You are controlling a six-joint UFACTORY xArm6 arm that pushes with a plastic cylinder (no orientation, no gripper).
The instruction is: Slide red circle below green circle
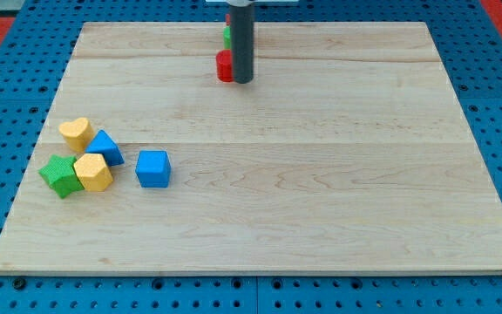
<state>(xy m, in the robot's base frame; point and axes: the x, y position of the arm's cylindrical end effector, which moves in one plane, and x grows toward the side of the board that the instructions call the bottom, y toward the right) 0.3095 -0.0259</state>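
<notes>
At the top centre of the frame my tip (242,80), a bare rod with no claw to open or clench, stands against the right side of the red circle (224,67), which lies just below the green circle (227,37); the rod hides most of both. I judge the slide to be in its last step, with the red block seemingly already beneath the green. The next move calls for only a small nudge, if any, and then easing clear without knocking the red one askew.
</notes>
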